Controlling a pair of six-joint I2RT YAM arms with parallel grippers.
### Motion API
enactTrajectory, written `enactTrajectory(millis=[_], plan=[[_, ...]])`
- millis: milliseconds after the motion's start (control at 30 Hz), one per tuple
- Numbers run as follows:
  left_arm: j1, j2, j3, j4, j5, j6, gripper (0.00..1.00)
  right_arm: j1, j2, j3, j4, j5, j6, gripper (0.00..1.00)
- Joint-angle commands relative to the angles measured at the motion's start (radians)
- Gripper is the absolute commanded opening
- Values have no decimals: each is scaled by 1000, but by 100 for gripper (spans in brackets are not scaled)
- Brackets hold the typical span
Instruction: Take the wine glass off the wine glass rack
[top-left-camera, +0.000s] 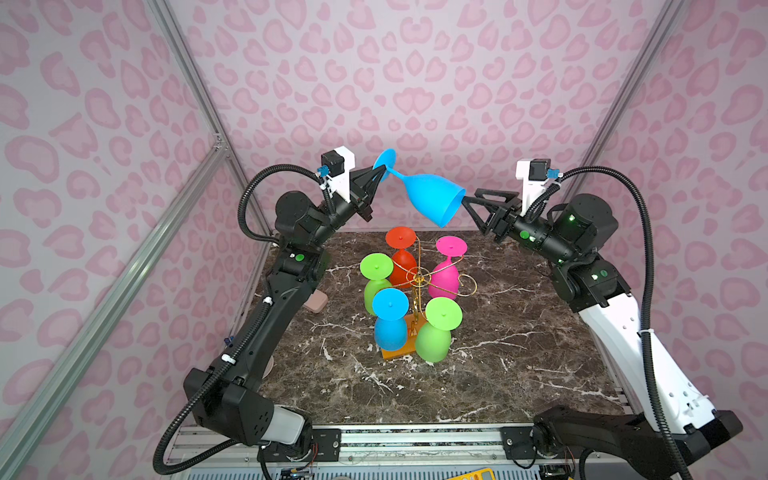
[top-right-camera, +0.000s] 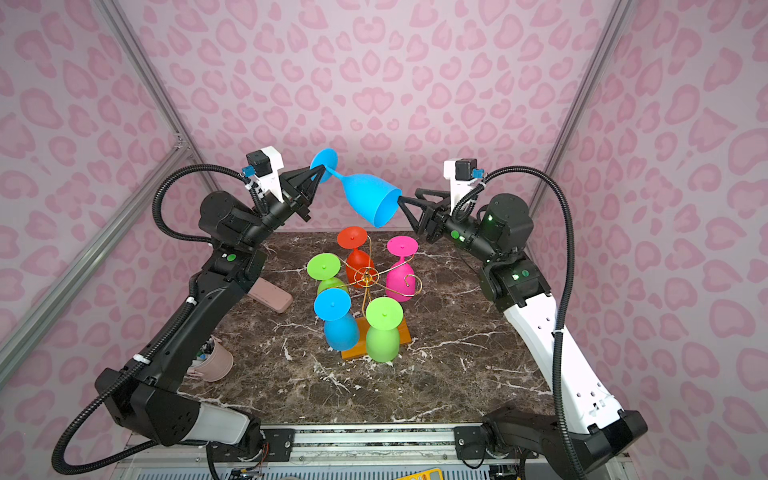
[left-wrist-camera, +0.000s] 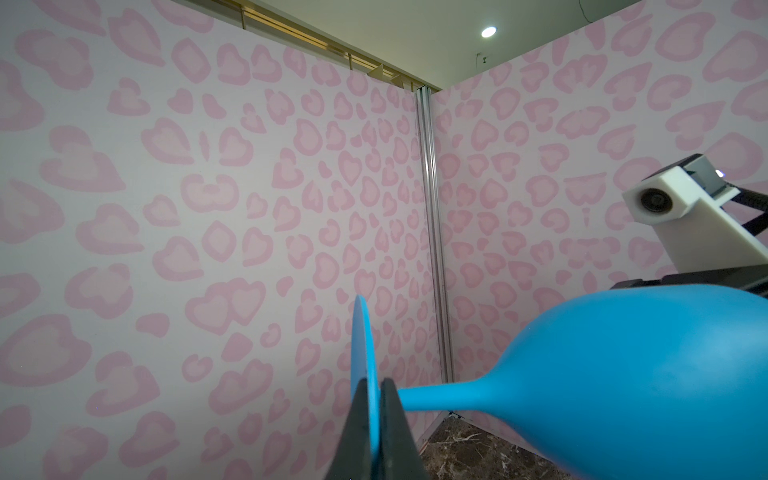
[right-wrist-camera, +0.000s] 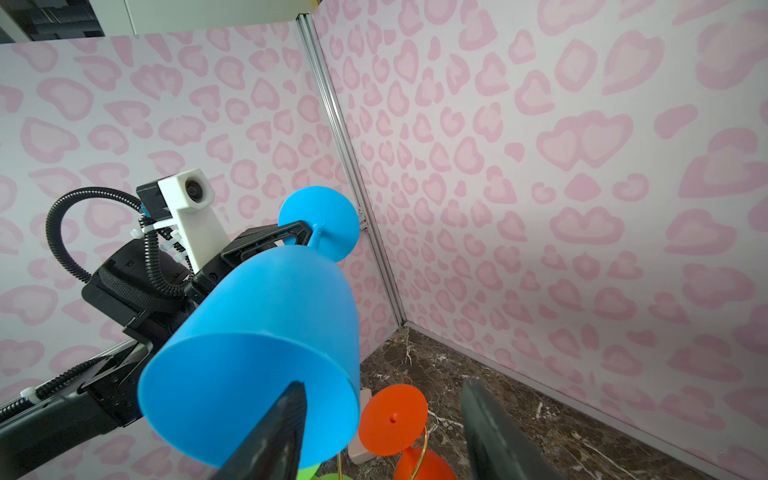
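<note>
A blue wine glass (top-left-camera: 432, 195) (top-right-camera: 368, 195) hangs tilted in the air above the wine glass rack (top-left-camera: 419, 278) (top-right-camera: 368, 276), clear of its gold wire. My left gripper (top-left-camera: 384, 168) (top-right-camera: 322, 168) (left-wrist-camera: 375, 380) is shut on the edge of the glass's round foot (left-wrist-camera: 361, 332). My right gripper (top-left-camera: 461, 208) (top-right-camera: 399, 203) (right-wrist-camera: 382, 384) is at the bowl's mouth, open. One of its fingers (right-wrist-camera: 286, 415) reaches inside the bowl (right-wrist-camera: 266, 316), while the other stands well clear of the rim. Several coloured glasses hang foot-up on the rack.
The rack's orange-brown base (top-right-camera: 357, 351) stands mid-table on dark marble (top-left-camera: 519, 332). One scroll arm (top-left-camera: 467, 284) on its right side is bare. A pink case (top-right-camera: 270, 295) and a pink cup (top-right-camera: 216, 361) lie by the left arm. Pink patterned walls enclose the table.
</note>
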Motion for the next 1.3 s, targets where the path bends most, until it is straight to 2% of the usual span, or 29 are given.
enactTrajectory(millis=[0,167,367,533,567,667,733,767,967,1267], plan=[[1,-12,1,52,12,-22,3,22,28,18,61,-14,12,58],[1,-18,-1,53,21,-37,3,54,76,48,73,-10,10,46],[1,-27,-10,50,16,-60,3,65,109,78,70,-27,14,18],[1,-27,-18,50,14,-74,4,70,109,83,72,-29,22,0],[1,-30,-23,50,11,-72,8,70,106,83,71,-26,26,0],[1,-47,-42,50,-27,-73,29,72,89,83,57,-4,27,0],[1,-58,-52,42,-46,-64,35,60,77,89,40,-1,22,0],[1,-67,-58,41,-61,-58,44,48,74,100,17,2,9,0],[1,-125,-107,26,-153,-34,58,-111,43,124,-65,38,56,0],[3,-303,-288,-32,-375,76,78,-255,92,293,-507,184,-135,0]])
